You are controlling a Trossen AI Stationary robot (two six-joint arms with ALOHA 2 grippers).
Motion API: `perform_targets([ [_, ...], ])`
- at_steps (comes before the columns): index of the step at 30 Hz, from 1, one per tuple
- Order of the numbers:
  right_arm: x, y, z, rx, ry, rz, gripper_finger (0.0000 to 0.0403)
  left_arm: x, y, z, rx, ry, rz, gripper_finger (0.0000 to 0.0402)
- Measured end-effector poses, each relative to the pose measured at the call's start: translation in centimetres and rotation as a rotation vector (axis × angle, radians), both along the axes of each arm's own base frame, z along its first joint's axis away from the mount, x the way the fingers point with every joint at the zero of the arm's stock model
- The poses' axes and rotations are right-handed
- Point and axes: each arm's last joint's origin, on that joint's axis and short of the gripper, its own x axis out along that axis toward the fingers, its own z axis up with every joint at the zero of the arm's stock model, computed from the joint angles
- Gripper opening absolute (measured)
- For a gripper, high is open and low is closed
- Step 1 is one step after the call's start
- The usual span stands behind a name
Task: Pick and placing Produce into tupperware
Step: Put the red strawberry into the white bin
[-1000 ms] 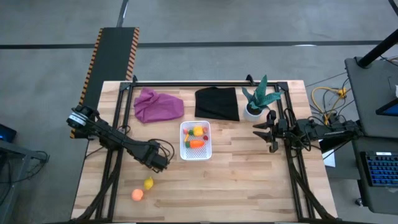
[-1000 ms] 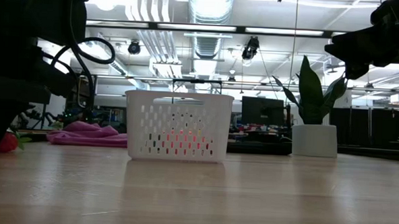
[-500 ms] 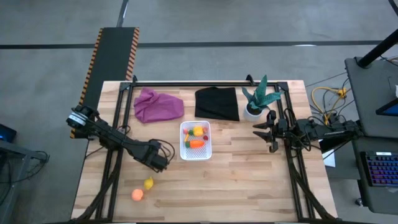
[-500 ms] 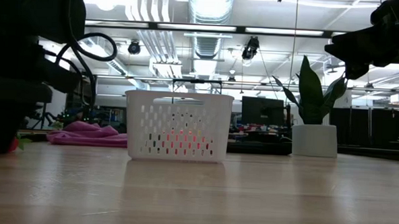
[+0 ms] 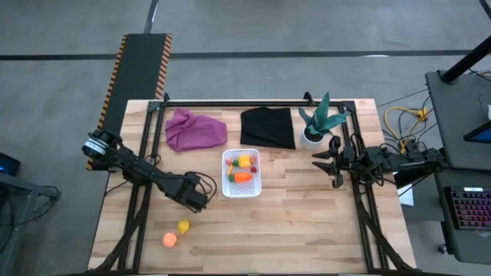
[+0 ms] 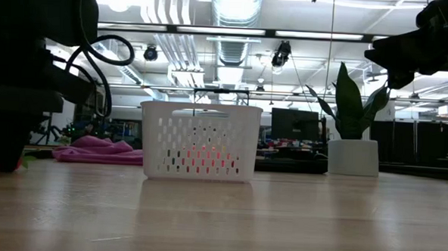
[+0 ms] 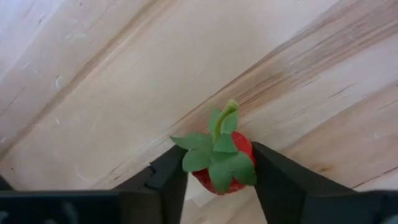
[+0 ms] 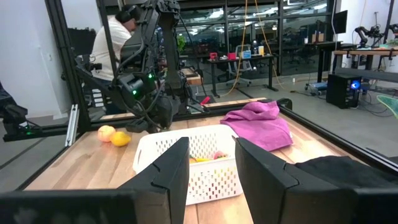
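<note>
Strawberry [image 7: 221, 163], red with green leaves, sits squeezed between the left gripper [image 5: 198, 202]'s two fingers, low over the wooden table [image 5: 307, 222] just left of the tupperware [image 5: 242, 173]. That white tub already contains a carrot [image 5: 242, 177] and a yellow bell pepper. A lemon [image 5: 183, 226] and a peach [image 5: 169, 239] lie on the table's near left. The right gripper [image 5: 328, 163] waits beside the potted plant [image 5: 318, 123], fingers spread.

A pale wood table [image 5: 307, 230] stands on a grey concrete floor [image 5: 245, 27]. Beyond it, an open workshop: ceiling ducts [image 6: 233, 8] among strip lights overhead, desks [image 8: 249, 62] and monitors behind, and a seated person [image 8: 115, 40] in white.
</note>
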Motion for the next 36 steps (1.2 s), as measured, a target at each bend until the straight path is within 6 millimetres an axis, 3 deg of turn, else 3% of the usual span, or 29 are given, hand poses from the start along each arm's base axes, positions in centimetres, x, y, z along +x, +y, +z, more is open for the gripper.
perform_targets([
  [3, 0.0, 0.0, 0.0, 0.0, 0.0, 0.0, 0.0123, 0.0, 0.0, 0.0, 0.001, 0.0, 0.0, 0.0115],
  [11, 0.0, 0.0, 0.0, 0.0, 0.0, 0.0, 0.0123, 0.3, 0.0, 0.5, 0.02, -0.023, -0.013, 0.0113],
  [19, 0.0, 0.0, 0.0, 0.0, 0.0, 0.0, 0.0123, 1.3, 0.2, 5.7, 0.111, -0.289, -0.101, 0.0113],
  [27, 0.0, 0.0, 0.0, 0.0, -0.001, 0.0, 0.0123, 2.1, 1.4, 12.5, 0.351, -0.771, -0.232, 0.0113],
  [31, 0.0, 0.0, 0.0, 0.0, -0.001, 0.0, 0.0123, 3.7, 2.3, 13.9, 0.442, -0.902, -0.335, 0.0113],
  [36, 0.0, 0.0, 0.0, 0.0, -0.001, 0.0, 0.0123, 5.9, 4.8, 13.3, 0.488, -0.882, -0.343, 0.0113],
])
